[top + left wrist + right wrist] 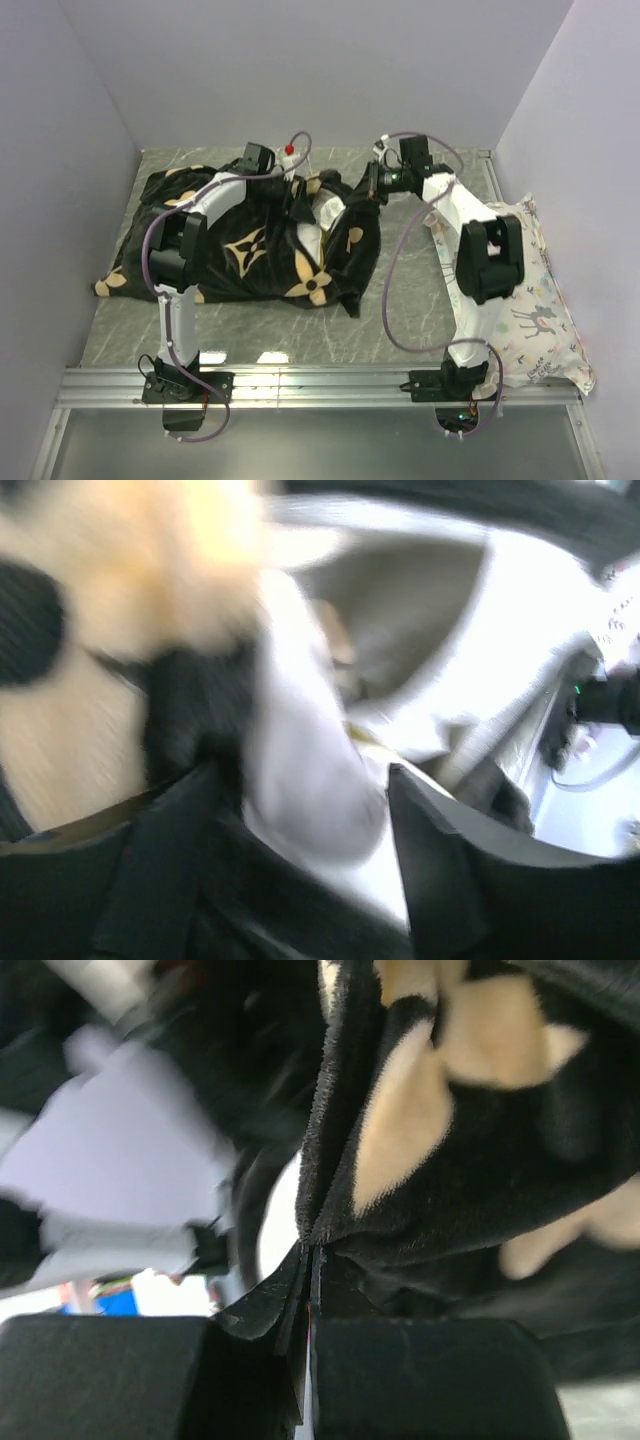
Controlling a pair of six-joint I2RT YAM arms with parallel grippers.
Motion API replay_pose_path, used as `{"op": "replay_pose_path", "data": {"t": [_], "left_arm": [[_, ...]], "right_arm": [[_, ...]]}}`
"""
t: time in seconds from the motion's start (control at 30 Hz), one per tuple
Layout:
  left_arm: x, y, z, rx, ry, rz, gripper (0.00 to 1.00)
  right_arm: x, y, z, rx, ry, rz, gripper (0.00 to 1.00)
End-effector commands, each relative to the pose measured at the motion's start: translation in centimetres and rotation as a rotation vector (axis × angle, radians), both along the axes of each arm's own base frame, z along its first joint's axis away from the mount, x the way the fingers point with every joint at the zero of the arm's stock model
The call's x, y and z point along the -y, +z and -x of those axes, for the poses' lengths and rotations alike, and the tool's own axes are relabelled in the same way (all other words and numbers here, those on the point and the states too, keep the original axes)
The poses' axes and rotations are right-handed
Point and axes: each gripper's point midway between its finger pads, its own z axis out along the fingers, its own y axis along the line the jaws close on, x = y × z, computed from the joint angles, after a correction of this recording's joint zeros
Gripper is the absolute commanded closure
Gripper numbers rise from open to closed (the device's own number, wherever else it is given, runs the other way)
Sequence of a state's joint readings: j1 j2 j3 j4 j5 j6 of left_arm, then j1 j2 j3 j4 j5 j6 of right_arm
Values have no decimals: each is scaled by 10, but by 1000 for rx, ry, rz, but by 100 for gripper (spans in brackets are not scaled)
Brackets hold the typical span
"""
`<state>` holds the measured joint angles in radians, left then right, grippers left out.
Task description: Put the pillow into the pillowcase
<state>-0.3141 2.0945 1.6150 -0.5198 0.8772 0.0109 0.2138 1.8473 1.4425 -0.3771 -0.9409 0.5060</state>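
The black plush pillowcase (240, 250) with tan flowers lies spread across the left and middle of the table. Its white inside (327, 210) shows at its open right end. My left gripper (290, 182) reaches over the case to that opening. In the blurred left wrist view its jaws (300, 780) stand partly apart with a fold of the case's white inside (310, 800) filling the gap. My right gripper (368, 185) is at the case's back right corner. In the right wrist view it (310, 1255) is shut on the pillowcase's edge (340, 1160).
A white pillow printed with pastel deer (530, 300) lies along the right wall next to my right arm. Grey walls close the table on the left, back and right. A metal rail (320, 385) runs along the near edge.
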Motion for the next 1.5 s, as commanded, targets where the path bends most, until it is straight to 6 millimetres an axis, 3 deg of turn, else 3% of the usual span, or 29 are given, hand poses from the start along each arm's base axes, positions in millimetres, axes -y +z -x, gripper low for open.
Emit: {"op": "replay_pose_path", "data": {"t": [0.0,0.03,0.13,0.17,0.33,0.37,0.43,0.5,0.6,0.63,0.67,0.77,0.9,0.93,1.0,1.03,1.07,1.1,1.13,1.17,1.2,1.23,1.27,1.33,1.47], "left_arm": [[-1,63,-18,163,55,-31,25],[-8,69,-12,192,47,-58,24],[-27,71,-7,243,90,-160,19],[-30,72,-4,262,88,-187,1],[-29,76,19,352,46,-306,1],[-18,78,22,385,32,-303,1],[-14,77,14,446,75,-380,1],[12,72,17,491,59,-421,1],[35,65,19,527,80,-486,1],[32,52,16,517,133,-549,1],[43,43,27,501,95,-560,1],[34,9,36,437,109,-692,1],[-6,-36,42,339,187,-881,1],[-12,-47,45,299,180,-900,4],[-15,-55,48,224,159,-869,28],[-14,-55,47,205,156,-851,57],[-7,-47,48,124,128,-737,99],[-7,-47,48,123,128,-736,100],[8,-36,55,83,89,-623,99],[9,-29,53,64,75,-561,100],[15,-23,53,63,57,-510,100],[24,-15,57,42,33,-442,100],[26,-10,56,35,29,-402,100],[34,-6,55,30,21,-354,99],[41,-3,52,34,16,-318,100]], "right_arm": [[24,4,-50,118,-45,110,100],[21,12,-66,151,-54,110,100],[9,29,-79,190,-35,42,100],[4,28,-77,185,-23,33,100],[4,-1,-46,97,22,54,100],[5,-8,-40,77,25,66,100],[9,-24,-27,31,29,80,100],[11,-35,-22,13,22,90,100],[11,-35,-27,17,12,95,100],[11,-36,-30,16,10,97,100],[12,-35,-32,20,4,99,100],[11,-33,-39,34,-6,99,100],[13,-37,-43,21,-12,108,100],[16,-38,-45,26,-20,119,100],[17,-41,-46,31,-25,132,100],[18,-42,-46,30,-27,135,100],[20,-45,-47,28,-39,157,100],[21,-45,-48,28,-42,158,100],[22,-46,-48,26,-46,166,100],[22,-47,-48,21,-49,181,98],[24,-49,-45,-4,-52,207,88],[26,-53,-42,-21,-51,227,67],[27,-54,-38,-37,-53,244,54],[31,-64,-24,-91,-60,284,40],[25,-80,2,-147,-38,334,33]]}}
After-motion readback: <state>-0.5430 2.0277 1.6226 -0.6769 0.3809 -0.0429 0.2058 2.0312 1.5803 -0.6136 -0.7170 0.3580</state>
